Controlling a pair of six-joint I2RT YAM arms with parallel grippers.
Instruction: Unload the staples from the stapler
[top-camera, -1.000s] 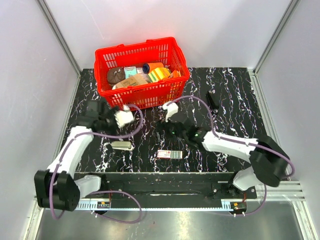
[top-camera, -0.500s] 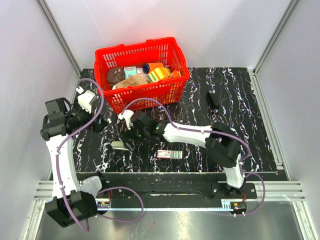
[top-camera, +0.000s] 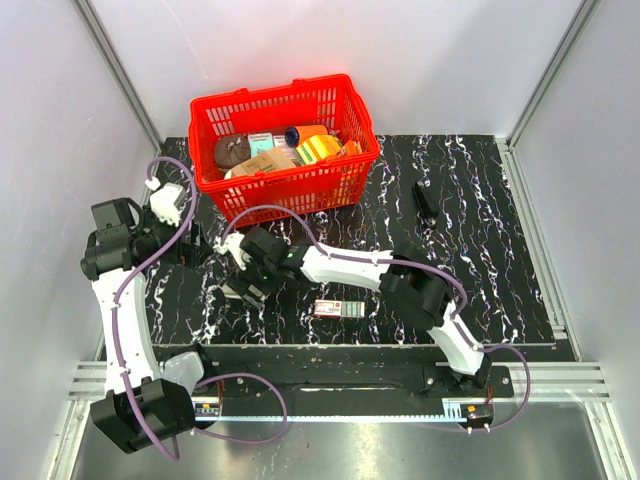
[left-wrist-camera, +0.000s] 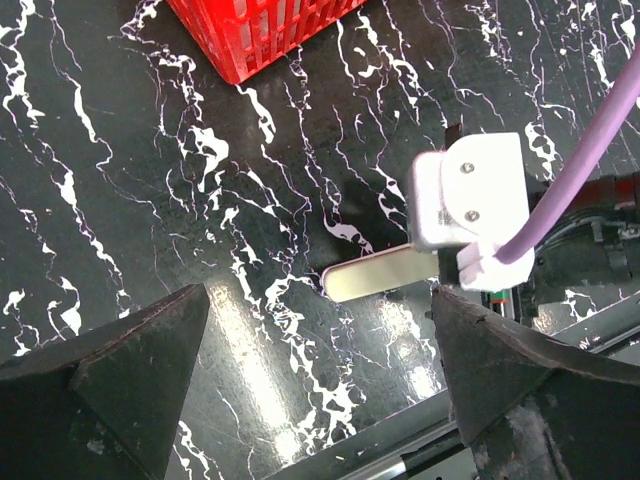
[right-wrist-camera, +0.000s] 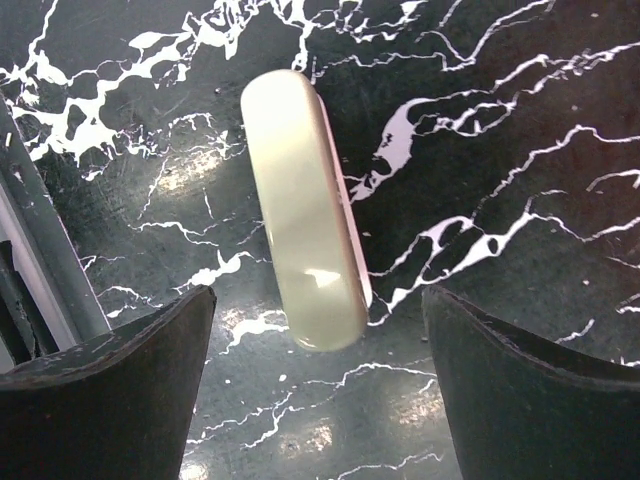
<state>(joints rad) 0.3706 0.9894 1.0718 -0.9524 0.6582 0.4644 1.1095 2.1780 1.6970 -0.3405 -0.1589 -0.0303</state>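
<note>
The stapler (top-camera: 243, 291), a cream oblong with a pinkish edge, lies flat on the black marbled table left of centre. My right gripper (top-camera: 250, 287) hovers right above it, open. In the right wrist view the stapler (right-wrist-camera: 305, 255) reaches down between the two dark fingers (right-wrist-camera: 110, 400) without touching either, and the right gripper (right-wrist-camera: 315, 390) holds nothing. My left gripper (top-camera: 192, 250) hangs open to the left, raised off the table. The left wrist view has the stapler's end (left-wrist-camera: 380, 273) ahead of the left gripper (left-wrist-camera: 320, 330). No staples show.
A red basket (top-camera: 352, 172) full of packets stands at the back. A small pink-and-white box (top-camera: 338, 308) lies near the front edge, and a black object (top-camera: 425, 200) at the right. The right arm's white camera housing (left-wrist-camera: 470, 190) and purple cable cover part of the stapler.
The left arm pulled back to the left and rose. The right arm swept left across the table and now stands over the stapler, jaws wide.
</note>
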